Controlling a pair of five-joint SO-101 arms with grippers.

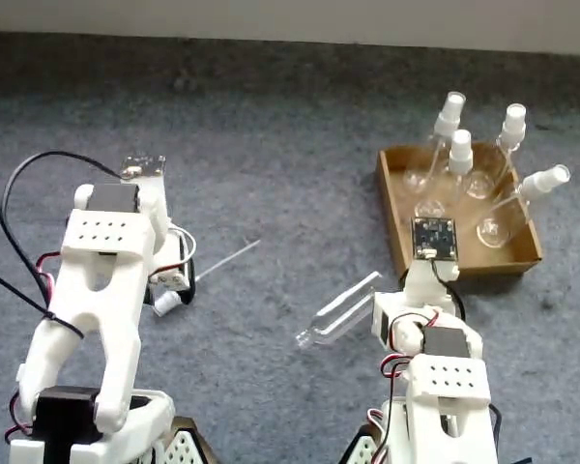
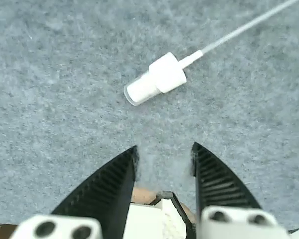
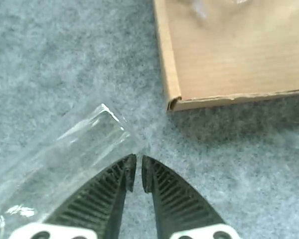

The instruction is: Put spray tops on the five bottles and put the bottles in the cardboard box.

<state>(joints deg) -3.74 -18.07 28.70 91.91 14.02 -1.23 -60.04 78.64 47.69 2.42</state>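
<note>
My left hand hung spread over the grey tabletop, with nothing between its fingers. The loose spray top lay on its side just ahead of it, its thin dip tube trailing away. My right hand was pressed nearly together, pinching nothing. The uncapped clear bottle lay flat just beside it, near a corner of the cardboard box. Four capped bottles were inside that box.
</note>
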